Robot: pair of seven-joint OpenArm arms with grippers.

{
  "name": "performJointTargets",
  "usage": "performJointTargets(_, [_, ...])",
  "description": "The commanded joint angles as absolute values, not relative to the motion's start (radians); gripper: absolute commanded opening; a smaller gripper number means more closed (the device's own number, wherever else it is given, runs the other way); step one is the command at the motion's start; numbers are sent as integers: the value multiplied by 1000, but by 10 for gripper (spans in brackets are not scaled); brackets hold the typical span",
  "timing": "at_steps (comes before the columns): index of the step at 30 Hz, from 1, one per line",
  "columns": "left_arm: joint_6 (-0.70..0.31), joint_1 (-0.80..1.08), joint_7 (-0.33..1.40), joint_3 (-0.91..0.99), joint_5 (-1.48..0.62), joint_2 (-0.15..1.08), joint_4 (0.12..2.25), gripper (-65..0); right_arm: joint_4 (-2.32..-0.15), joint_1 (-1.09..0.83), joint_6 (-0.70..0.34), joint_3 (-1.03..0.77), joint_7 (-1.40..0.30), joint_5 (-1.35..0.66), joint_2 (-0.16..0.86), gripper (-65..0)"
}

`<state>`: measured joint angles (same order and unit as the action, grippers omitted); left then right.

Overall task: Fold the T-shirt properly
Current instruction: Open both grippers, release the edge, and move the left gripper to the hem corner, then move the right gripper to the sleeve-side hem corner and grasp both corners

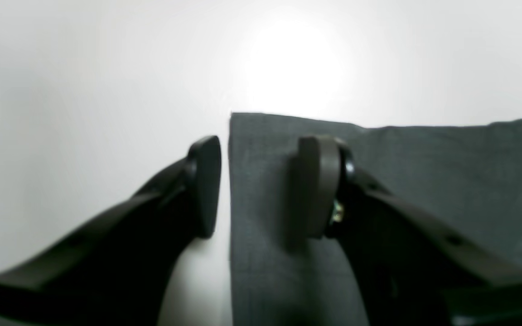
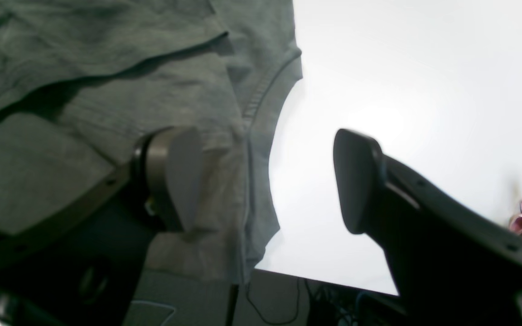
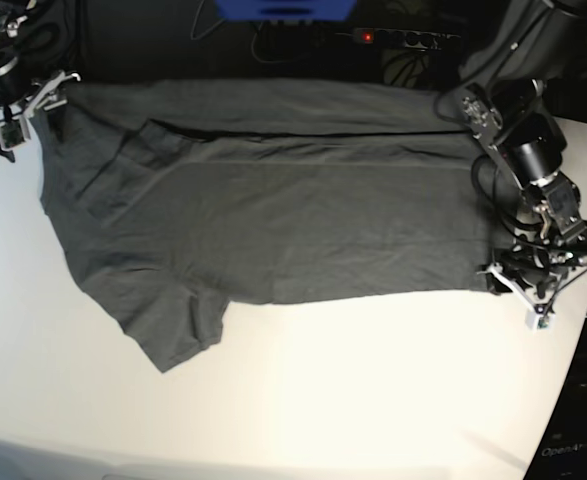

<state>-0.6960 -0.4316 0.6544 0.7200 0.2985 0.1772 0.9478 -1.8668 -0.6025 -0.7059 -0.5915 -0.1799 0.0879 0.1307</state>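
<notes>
T-shirt (image 3: 273, 220) lies spread across the white desk (image 3: 353, 390), far edge partly folded over, one sleeve toward you at the collar end. Your left gripper (image 1: 261, 185) straddles the hem corner, fingers (image 1: 315, 185) parted with nothing caught; your right gripper (image 2: 265, 181) sits wide apart over the collar-end edge, also empty, though blur leaves contact unclear. You'd do well to lower both, pinch only the near edge, then lift evenly so the cloth folds flat.

The T-shirt (image 3: 273, 220) lies spread across the table (image 3: 373, 400). The left gripper (image 3: 508, 275) straddles its right edge, the right gripper (image 3: 28, 105) its far left corner.
</notes>
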Motion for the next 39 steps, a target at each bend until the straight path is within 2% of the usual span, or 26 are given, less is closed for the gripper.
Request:
performJointTargets(1, [-698,-455,636,719,285,189,960,-373,-1882,-610,-698,-601,-157,77,143,-209])
performJointTargets(23, [-698,-435,634,720,285,185,955,-374,-1882,-618,-698,-602,-157,77,140,-209])
performJointTargets(30, [-698,-456,579,720,283,189,832,-380,-1882,-619,-698,-602,-157,77,127,-209])
performJointTargets(32, [-698,-458,562,720,283,189,800,-429,-1882,-619,-698,-605,-157,77,125,-209])
performJointTargets(37, [-698,-463,559,720,283,189,769,-630,-1882,-618,-698,-636,-157,77,122,-209])
performJointTargets(39, [-698,-463,562,720,283,189,773,-630,-1882,-618,-698,-638,-157,77,124,-209])
